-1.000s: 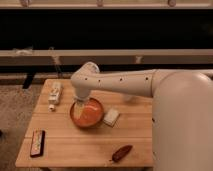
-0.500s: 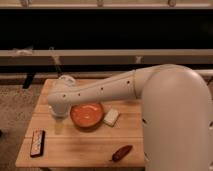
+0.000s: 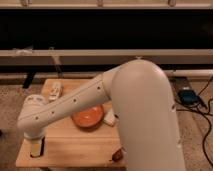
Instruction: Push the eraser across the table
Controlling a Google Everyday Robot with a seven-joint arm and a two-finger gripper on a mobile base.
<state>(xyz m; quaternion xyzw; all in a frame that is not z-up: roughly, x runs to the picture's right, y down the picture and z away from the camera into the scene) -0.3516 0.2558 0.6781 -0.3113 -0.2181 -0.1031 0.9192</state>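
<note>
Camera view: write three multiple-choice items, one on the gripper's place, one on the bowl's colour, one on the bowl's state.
1. The gripper is over: A the light wooden table, at its front corner at picture left; B the bowl; C the floor.
2. The round bowl is: A blue; B orange; C white.
3. The bowl stands: A overturned; B on edge; C upright.
A: the white arm ends low at that corner. B: its orange inside shows. C: its open side faces up.
</note>
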